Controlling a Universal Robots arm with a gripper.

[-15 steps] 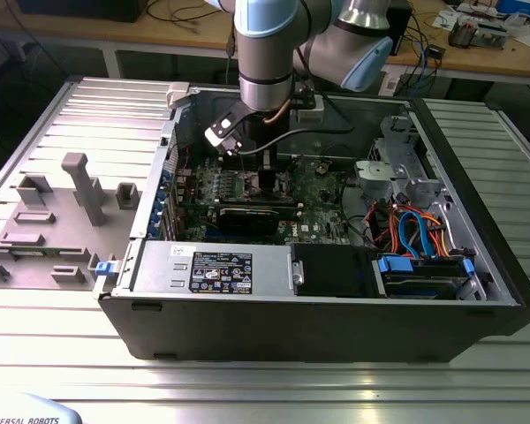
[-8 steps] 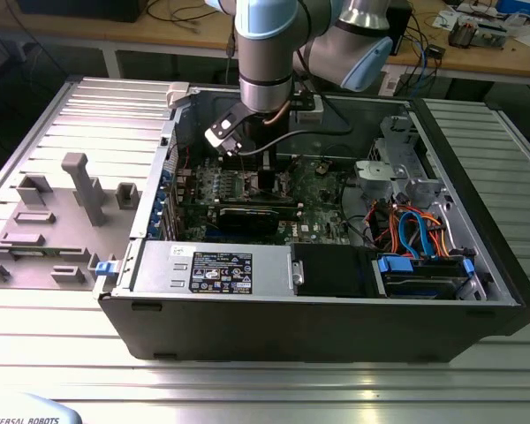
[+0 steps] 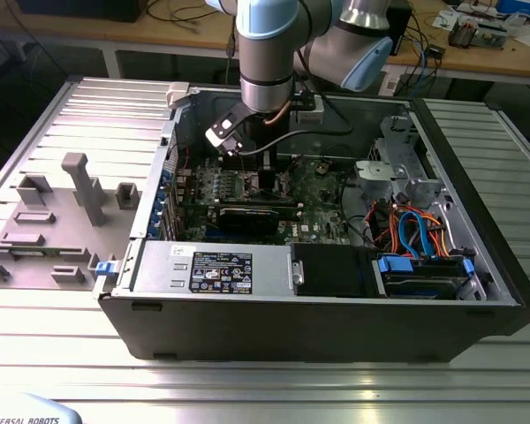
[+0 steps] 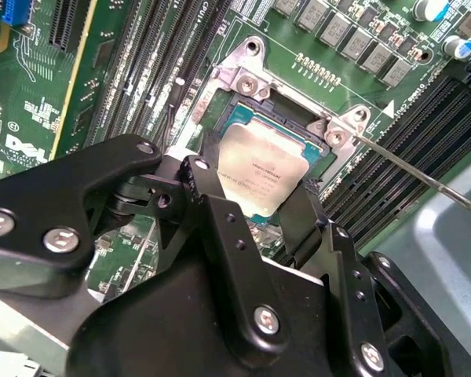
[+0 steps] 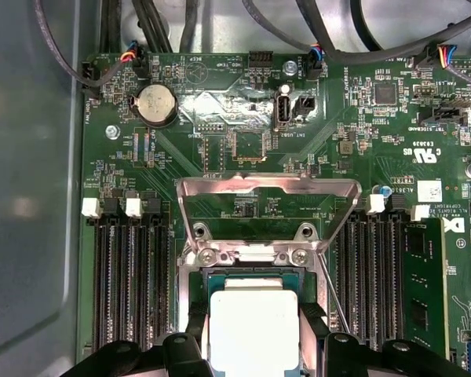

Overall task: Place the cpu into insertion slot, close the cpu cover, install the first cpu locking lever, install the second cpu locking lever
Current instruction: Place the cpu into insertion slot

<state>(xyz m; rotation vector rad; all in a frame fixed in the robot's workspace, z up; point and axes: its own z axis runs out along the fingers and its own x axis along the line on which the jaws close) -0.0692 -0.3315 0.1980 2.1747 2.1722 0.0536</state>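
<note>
Motherboard (image 5: 243,149), cpu (image 4: 261,173) in gripper (image 4: 255,184), at insertion slot (image 4: 273,110)

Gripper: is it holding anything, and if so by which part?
The gripper holds the cpu by two opposite side edges, just above the insertion slot.

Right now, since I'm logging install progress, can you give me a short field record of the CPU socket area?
gripper: shut on the cpu, one finger on each of two opposite sides
cpu: over the insertion slot; cannot tell if it is seated
cpu cover: open, flipped back off the slot
locking lever: not latched, angled away from the slot
</note>
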